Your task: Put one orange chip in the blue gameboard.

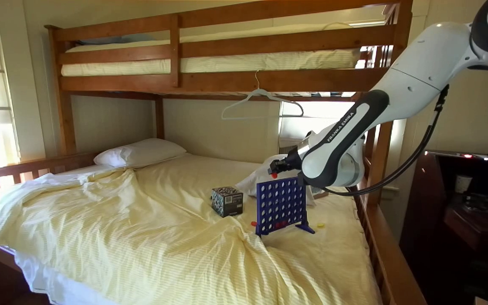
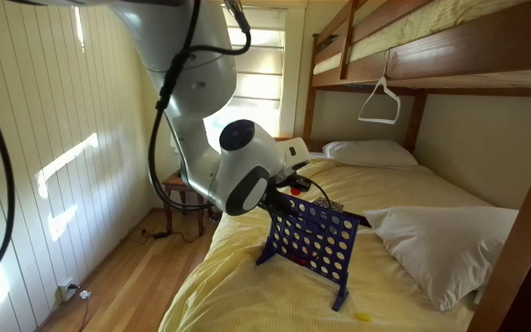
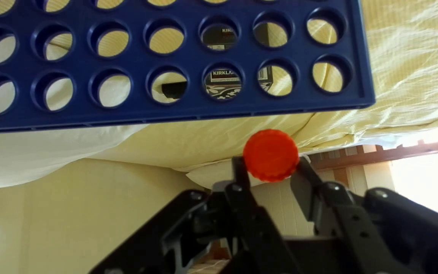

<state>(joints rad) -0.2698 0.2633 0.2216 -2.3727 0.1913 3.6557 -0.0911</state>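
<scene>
wrist view: the hand [image 3: 271, 168] pinches the orange chip [image 3: 270, 154] by its rim above the blue gameboard [image 3: 192, 57], presumably to enter edge-first.

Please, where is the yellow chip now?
In both exterior views, the yellow chip lies on the bed, right of the blue gameboard, near but apart from its right-hand foot.

Both exterior views share the blue gameboard [image 1: 280, 205]; wrist view, apparently inverted, closest

Smooth plastic gameboard [image 3: 193, 58], ridge-edged plastic chip [image 3: 271, 155], rumpled cloth bedspread [image 1: 163, 233].
</scene>
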